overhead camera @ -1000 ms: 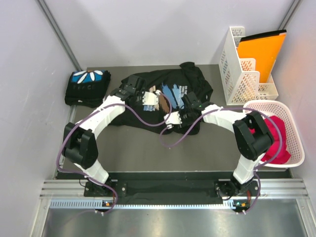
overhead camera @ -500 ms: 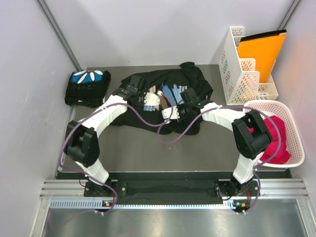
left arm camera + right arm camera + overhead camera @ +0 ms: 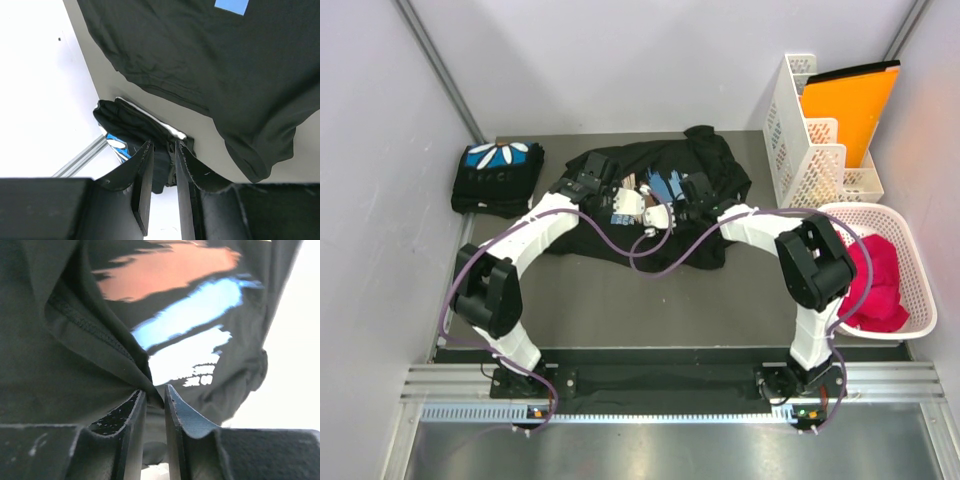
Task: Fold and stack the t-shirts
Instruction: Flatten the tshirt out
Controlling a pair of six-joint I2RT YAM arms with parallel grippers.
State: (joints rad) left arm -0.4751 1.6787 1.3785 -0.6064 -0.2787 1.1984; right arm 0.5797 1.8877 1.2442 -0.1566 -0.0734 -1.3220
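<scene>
One black t-shirt (image 3: 498, 176) lies folded at the table's far left, its blue print with white petals facing up; it also shows in the left wrist view (image 3: 131, 126). A second black t-shirt (image 3: 705, 170) is spread mid-table, bearing blue-and-tan brush strokes (image 3: 175, 270) and white text. Both grippers meet over that print. My left gripper (image 3: 634, 204) (image 3: 163, 146) has its jaws close together with nothing between them. Beside it, my right gripper (image 3: 651, 220) (image 3: 155, 391) is shut on a fold of the same shirt.
A white rack (image 3: 807, 160) holding an orange folder (image 3: 845, 105) stands at the back right. In front of it a white basket (image 3: 920, 290) contains pink-red cloth (image 3: 880, 280). Walls close in the grey table (image 3: 620, 305) on the left and back.
My right gripper closed on the shirt's cloth and carried it back and left, up beside the left gripper, covering part of the print. The left gripper barely moved.
</scene>
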